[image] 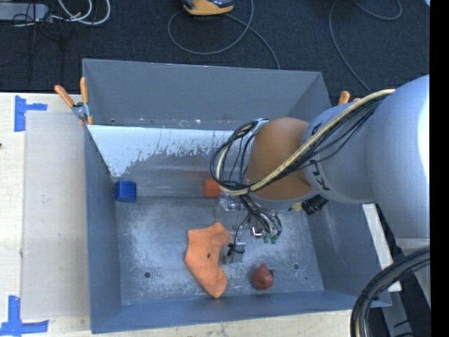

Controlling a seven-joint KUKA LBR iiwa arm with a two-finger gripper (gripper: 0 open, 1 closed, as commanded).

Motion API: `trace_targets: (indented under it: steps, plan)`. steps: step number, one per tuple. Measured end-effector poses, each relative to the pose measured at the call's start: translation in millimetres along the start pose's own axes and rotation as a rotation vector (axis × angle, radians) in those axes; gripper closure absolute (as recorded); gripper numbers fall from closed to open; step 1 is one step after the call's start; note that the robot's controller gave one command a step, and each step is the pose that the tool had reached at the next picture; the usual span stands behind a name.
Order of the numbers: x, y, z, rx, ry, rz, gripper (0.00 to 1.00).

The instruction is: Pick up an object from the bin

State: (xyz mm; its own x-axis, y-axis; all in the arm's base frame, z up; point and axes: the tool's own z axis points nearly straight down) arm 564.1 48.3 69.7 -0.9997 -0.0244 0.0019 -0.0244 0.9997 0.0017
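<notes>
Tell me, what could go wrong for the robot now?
The end effector hangs at the right edge of the floppy orange cloth, so it might catch just a corner and the cloth could slide out. The small dark red lump lies close by and might get bumped away.

The arm's cables (230, 154) hide part of the small orange block (210, 187).

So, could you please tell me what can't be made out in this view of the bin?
Small orange thing at the back wall: right part hidden by the arm's cables.
Bin floor's back right: covered by the arm.
Dark red lump: too small to identify.
Gripper: whether it touches the orange cloth is unclear.
</notes>
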Motion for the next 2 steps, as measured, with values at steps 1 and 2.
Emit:
trace_targets:
  steps: [1,2]
  plan:
    - [2.7,15,0,0.000,0.001,0.131,0.00]
    - [-4.9,50,0,0.000,0.000,0.207,1.00]
